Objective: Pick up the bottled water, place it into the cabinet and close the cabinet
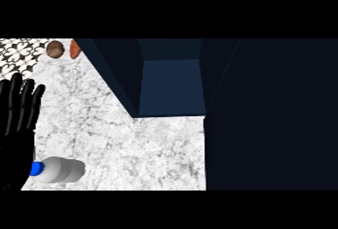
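In the head view, the fingers of the left hand stood straight and spread, tips pointing to the far side of the tabletop. They held nothing. The hand rested open at the view's left edge.

The bottle lay on its side on the marbled tabletop, near the lower left corner and just beside the heel of the left hand. Its long axis ran roughly left to right. The blue cap pointed left, toward the hand, and the rounded white base pointed right, toward the middle of the tabletop. The cap met the hand's dark outline, but whether the two touched could not be told. No fingers curled round the bottle.

The cabinet stood well apart from the bottle, up and to the right, with bare tabletop between them. It was dark blue and open, with a lighter blue inner face showing between two darker sides. A broad dark panel covered the right side of the view.

At the far left corner a brown round thing and an orange-red thing lay side by side, next to a patch of patterned tiles.
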Controlling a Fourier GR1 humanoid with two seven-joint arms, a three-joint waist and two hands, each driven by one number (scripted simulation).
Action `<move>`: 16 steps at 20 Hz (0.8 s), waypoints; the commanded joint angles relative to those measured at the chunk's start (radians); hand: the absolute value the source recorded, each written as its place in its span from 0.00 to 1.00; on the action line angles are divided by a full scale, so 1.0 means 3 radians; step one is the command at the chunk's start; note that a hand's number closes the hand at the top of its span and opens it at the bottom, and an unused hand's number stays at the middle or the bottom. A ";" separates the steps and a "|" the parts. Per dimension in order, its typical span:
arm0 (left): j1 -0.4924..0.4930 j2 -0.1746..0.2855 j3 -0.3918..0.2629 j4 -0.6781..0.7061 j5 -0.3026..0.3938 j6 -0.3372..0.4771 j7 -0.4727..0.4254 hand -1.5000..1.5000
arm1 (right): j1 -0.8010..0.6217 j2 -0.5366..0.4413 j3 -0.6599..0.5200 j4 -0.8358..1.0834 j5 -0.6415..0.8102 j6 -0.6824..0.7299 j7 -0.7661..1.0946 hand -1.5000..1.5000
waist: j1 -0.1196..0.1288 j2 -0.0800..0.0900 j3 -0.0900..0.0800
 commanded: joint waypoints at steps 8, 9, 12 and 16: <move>0.0735 0.0579 -0.0804 -0.0168 0.1694 -0.1806 0.0216 0.00 | 0.0521 0.0132 0.0280 -0.0118 -0.0382 0.0224 0.0319 0.00 | 0.0082 -0.0047 -0.0023; 0.0824 0.0735 -0.0716 -0.0209 0.1898 -0.1936 0.0255 0.00 | 0.0554 0.0104 0.0299 -0.0207 -0.0448 0.0268 0.0387 0.00 | 0.0105 -0.0055 -0.0026; 0.1267 0.1147 -0.0504 -0.0468 0.2446 -0.2282 0.0270 0.00 | 0.0824 0.0031 0.0213 -0.0473 -0.0614 0.0322 0.0474 0.00 | 0.0140 -0.0078 -0.0023; 0.1782 0.1679 0.0089 -0.0599 0.3129 -0.2681 0.0150 0.00 | 0.1063 -0.0062 0.0190 -0.0909 -0.0802 0.0371 0.0712 0.00 | 0.0171 -0.0066 -0.0022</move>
